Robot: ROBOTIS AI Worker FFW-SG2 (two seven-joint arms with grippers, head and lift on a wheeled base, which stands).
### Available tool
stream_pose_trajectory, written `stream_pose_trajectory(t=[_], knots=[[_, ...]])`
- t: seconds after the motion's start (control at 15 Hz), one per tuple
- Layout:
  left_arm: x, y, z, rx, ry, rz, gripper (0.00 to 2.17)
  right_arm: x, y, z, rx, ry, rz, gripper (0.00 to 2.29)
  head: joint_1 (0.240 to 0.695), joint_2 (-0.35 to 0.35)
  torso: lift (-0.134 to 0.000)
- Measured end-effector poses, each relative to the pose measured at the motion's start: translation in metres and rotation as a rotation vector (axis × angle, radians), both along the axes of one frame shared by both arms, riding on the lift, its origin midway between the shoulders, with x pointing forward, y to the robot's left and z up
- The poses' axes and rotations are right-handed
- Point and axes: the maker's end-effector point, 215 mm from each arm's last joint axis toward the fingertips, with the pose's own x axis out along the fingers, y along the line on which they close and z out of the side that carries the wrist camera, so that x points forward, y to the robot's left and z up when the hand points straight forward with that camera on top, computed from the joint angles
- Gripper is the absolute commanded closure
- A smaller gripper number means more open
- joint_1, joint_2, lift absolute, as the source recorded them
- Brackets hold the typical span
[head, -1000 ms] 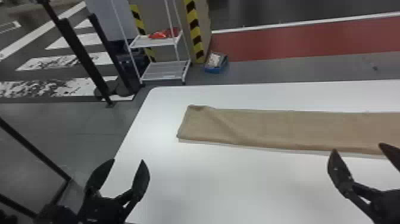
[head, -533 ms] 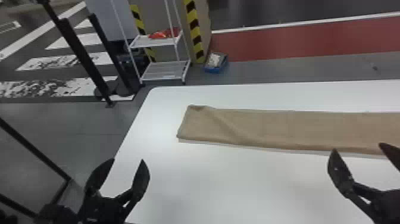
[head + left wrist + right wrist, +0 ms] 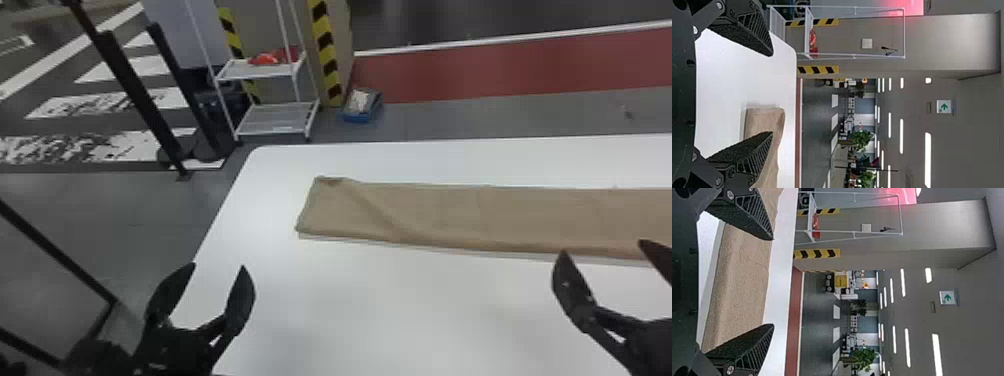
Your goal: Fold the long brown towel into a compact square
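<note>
1. The brown towel (image 3: 450, 212) is lying stretched across the white table (image 3: 375, 315), a slanting crease (image 3: 377, 212) marking its left end; folding over that could be skewing the square.
2. The left gripper (image 3: 219, 266) is hovering empty, fingers spread; a shallow pinch could be slipping off.
3. The right gripper (image 3: 602, 247) is also holding nothing, fingers apart; uneven lifting could be twisting the cloth.

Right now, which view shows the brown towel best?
The head view: it shows the towel from its left end along a long stretch, cut off at the right edge. The left wrist view shows that end, partly behind a finger; the right wrist view shows a stretch, partly behind both fingers.
</note>
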Motion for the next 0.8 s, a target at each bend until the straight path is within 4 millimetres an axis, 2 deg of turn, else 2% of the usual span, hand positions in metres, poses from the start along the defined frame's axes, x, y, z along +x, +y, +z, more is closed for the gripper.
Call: stream_pose_trajectory(t=[0.13, 0.33, 0.53, 0.8], knots=[[0.003, -0.002, 0.001, -0.006, 0.016, -0.003, 0.20, 0.001, 0.001, 0.001, 0.000, -0.002, 0.005, 0.10, 0.695, 0.263, -0.123], [0.023, -0.007, -0.010, -0.047, 0.098, -0.014, 0.20, 0.001, 0.001, 0.001, -0.003, -0.003, 0.009, 0.10, 0.695, 0.250, -0.123], [0.056, -0.011, -0.028, -0.101, 0.215, -0.025, 0.19, 0.001, -0.003, 0.000, -0.006, 0.000, 0.006, 0.10, 0.695, 0.232, -0.123], [0.107, -0.003, -0.034, -0.145, 0.320, -0.014, 0.19, 0.000, -0.009, -0.002, -0.009, 0.003, -0.004, 0.10, 0.695, 0.216, -0.123]])
